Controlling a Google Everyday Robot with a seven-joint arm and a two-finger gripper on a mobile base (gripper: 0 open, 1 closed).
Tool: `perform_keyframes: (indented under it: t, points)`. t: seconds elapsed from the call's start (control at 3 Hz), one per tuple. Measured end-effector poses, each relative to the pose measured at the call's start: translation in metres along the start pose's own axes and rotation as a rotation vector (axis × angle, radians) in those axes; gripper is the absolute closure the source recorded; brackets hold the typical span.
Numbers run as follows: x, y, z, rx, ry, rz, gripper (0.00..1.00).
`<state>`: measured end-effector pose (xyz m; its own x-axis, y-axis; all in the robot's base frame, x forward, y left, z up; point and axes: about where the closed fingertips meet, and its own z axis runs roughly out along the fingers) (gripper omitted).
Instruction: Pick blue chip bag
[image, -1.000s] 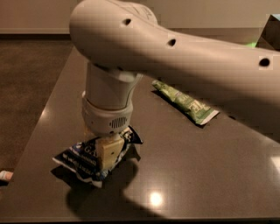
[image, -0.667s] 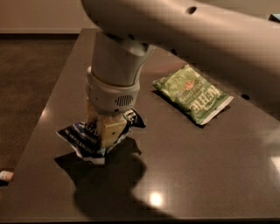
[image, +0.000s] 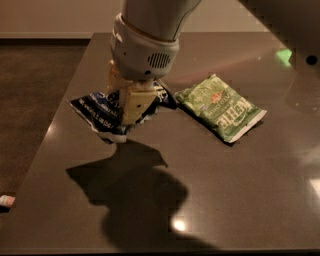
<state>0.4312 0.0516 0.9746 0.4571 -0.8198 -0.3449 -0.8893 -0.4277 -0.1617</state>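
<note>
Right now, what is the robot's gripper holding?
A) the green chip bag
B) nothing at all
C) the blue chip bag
C: the gripper is pinched shut on the blue chip bag, which hangs above the table with its shadow below. The green chip bag lies flat on the table off to the side, untouched.

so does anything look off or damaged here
Only the crinkly dark blue chip bag: it hangs crumpled and tilted from the gripper, pinched near its middle, above the dark table. The light green chip bag lies flat, intact.
</note>
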Motion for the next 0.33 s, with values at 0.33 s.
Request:
perform_keyframes:
  t: [0.33]
  points:
    - [-0.0047, -0.0032, -0.0048, 0.027, -0.004, -0.005, 1.0]
